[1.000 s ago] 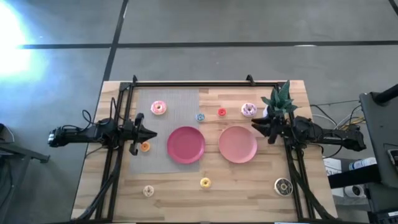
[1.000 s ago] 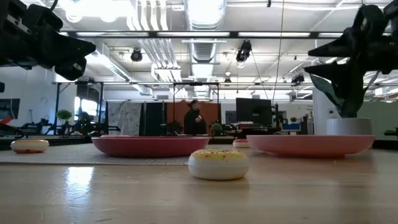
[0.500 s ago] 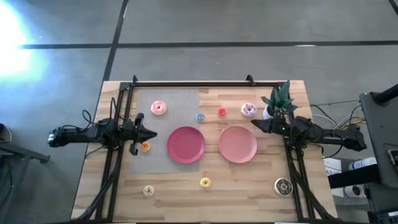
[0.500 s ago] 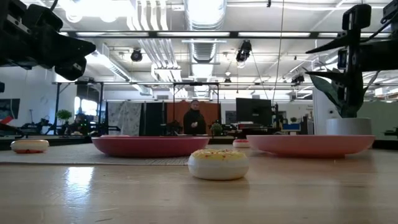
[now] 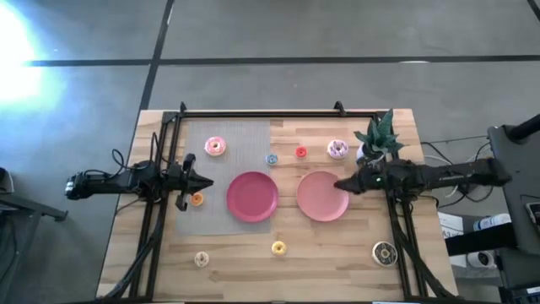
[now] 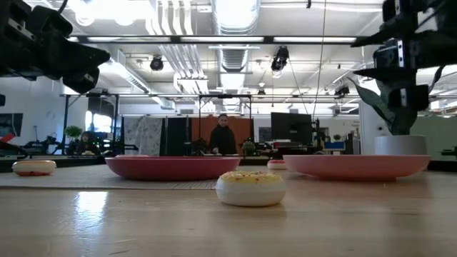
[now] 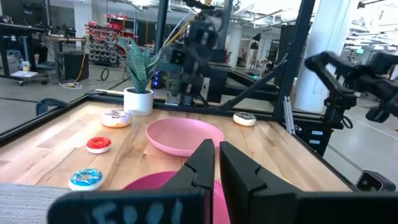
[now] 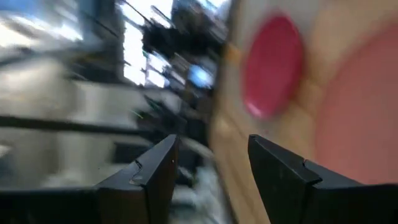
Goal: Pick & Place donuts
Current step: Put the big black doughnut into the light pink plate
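Observation:
Several toy donuts lie on the table: pink-frosted (image 5: 215,146), blue (image 5: 272,158), red (image 5: 300,152), lilac-white (image 5: 337,149), orange (image 5: 197,199), yellow (image 5: 278,247), cream (image 5: 201,258) and dark brown (image 5: 384,252). My left gripper (image 5: 205,181) is shut and empty, held above the mat beside the orange donut. Its fingers also show in the left wrist view (image 7: 216,165). My right gripper (image 5: 339,185) is open and empty over the right edge of the pink plate (image 5: 319,201). The gap between its fingers shows in the right wrist view (image 8: 208,168).
A red plate (image 5: 251,196) sits at the table's middle, partly on a grey mat (image 5: 224,135). A potted plant (image 5: 378,135) stands at the far right, close behind my right arm. A black frame (image 5: 253,112) runs along the far edge. A person stands in the room beyond (image 6: 223,135).
My right gripper has moved a little toward the table's near edge and left, out over the pink plate's right edge, and it has turned about its wrist. The donuts and plates have stayed where they were.

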Controlling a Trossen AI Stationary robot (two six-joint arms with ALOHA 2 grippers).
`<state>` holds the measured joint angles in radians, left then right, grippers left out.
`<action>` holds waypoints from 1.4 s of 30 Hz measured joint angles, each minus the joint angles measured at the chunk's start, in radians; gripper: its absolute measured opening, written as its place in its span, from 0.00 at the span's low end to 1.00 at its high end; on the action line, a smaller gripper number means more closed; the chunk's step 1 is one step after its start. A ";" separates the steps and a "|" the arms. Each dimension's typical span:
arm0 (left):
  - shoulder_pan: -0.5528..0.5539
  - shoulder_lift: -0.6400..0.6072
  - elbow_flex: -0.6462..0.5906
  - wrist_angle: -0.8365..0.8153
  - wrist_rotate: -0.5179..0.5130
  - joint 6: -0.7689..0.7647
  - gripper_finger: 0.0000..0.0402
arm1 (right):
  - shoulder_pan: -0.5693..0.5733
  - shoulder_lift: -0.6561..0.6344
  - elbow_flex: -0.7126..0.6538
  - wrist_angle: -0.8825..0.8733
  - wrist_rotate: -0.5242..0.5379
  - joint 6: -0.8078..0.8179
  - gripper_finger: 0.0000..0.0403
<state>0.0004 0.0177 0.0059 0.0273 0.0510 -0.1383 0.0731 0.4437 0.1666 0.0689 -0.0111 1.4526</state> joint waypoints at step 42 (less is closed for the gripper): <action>0.000 0.000 0.000 -0.002 0.000 0.000 0.00 | 0.615 1.222 0.739 -1.011 -0.596 0.223 0.68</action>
<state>0.0006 0.0177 0.0059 0.0257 0.0509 -0.1385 0.6883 1.6661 0.9051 -0.9425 -0.6067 1.6756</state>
